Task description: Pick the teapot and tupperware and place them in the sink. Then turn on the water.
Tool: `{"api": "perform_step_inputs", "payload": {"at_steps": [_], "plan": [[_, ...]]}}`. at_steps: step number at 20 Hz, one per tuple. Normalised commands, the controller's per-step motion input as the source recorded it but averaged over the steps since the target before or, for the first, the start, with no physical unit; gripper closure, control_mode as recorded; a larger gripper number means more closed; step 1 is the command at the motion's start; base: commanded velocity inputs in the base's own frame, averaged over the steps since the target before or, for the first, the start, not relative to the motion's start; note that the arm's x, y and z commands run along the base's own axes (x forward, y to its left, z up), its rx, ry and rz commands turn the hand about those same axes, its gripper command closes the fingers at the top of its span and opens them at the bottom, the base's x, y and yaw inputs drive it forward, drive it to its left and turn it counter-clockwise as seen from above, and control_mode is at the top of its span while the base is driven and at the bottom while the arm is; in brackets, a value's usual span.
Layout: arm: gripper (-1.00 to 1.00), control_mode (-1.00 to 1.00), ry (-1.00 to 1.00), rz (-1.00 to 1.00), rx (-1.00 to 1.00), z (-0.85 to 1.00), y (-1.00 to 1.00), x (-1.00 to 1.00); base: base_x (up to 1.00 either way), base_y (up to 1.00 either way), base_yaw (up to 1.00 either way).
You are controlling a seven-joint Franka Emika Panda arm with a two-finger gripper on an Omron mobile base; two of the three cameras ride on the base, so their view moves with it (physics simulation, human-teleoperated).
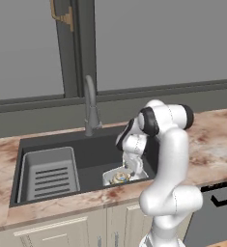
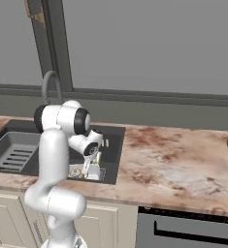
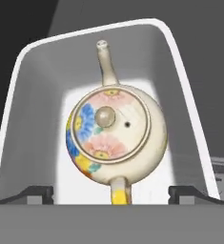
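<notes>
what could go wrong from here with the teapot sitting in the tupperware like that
1. The open gripper straddles the teapot handle; lifting off-line could snag it and tip the pot.
2. The teapot sits inside the tupperware, which lies at the sink front right edge; a bump could shift both.
3. The faucet stands behind the arm; swinging toward it may brush the tupperware rim.
</notes>
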Motion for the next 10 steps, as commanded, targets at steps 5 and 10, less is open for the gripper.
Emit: {"api": "perform_step_inputs", "payload": {"at_steps": [5, 10], "plan": [[-1.0, -1.0, -0.02, 0.0, 0.04, 0.78, -0.09, -0.18, 0.0, 0.0, 0.0], [-1.0, -1.0, 0.0, 0.0, 0.04, 0.43, -0.17, -0.07, 0.0, 0.0, 0.0]]}}
